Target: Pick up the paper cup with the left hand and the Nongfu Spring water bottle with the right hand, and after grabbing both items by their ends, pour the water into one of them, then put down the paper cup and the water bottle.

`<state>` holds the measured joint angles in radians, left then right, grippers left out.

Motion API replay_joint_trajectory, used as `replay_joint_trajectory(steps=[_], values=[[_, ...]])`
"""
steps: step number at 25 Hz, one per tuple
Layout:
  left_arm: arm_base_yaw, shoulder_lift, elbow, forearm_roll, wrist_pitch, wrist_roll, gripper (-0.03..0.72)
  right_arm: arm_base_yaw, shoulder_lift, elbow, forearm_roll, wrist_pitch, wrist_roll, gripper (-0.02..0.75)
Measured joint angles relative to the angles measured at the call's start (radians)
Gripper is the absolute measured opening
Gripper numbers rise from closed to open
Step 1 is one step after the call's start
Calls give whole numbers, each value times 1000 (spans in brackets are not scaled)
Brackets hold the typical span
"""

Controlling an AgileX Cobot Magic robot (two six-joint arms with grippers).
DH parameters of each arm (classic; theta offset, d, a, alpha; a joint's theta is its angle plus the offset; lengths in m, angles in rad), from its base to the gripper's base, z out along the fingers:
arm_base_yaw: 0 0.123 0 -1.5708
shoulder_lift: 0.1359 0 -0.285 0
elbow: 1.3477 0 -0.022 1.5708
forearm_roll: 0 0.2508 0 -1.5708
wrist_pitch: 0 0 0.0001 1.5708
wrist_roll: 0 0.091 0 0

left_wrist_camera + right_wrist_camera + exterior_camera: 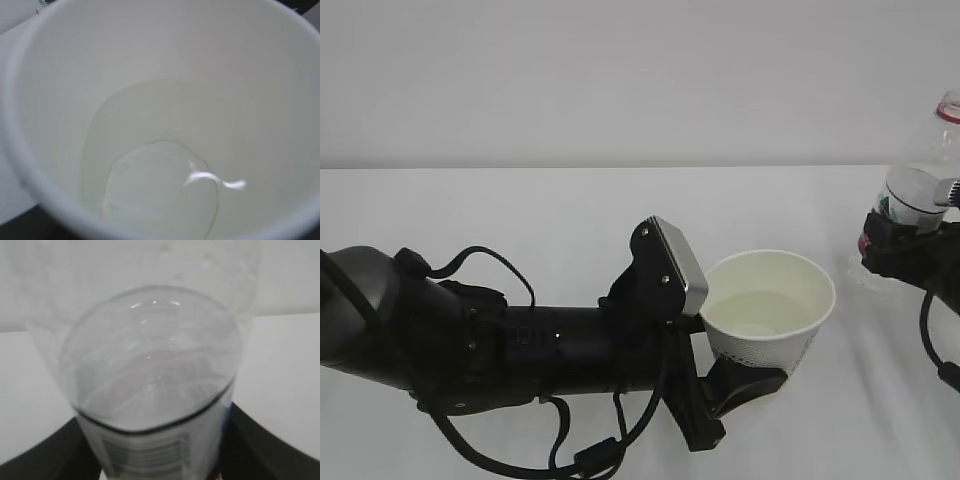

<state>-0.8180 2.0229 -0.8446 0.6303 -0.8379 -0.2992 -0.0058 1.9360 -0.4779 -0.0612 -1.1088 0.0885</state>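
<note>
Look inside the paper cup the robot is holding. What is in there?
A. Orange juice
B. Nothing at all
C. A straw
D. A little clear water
D: the paper cup, seen from above in the left wrist view, has a shallow pool of clear water at its bottom, with a bright glint on the surface.

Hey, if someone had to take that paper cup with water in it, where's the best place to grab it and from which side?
Probably the lower wall, from the side, as the left gripper holds the paper cup now. The cup tapers towards its base, its open rim must stay level since water sits inside, and thin paper likely buckles least near the bottom.
</note>
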Motion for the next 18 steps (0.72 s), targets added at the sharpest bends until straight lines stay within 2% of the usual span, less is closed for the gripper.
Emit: replay_joint_trajectory(steps=[18], values=[[0,0,0,0,0,2,503,0,46,-33,0,-3,0,458]])
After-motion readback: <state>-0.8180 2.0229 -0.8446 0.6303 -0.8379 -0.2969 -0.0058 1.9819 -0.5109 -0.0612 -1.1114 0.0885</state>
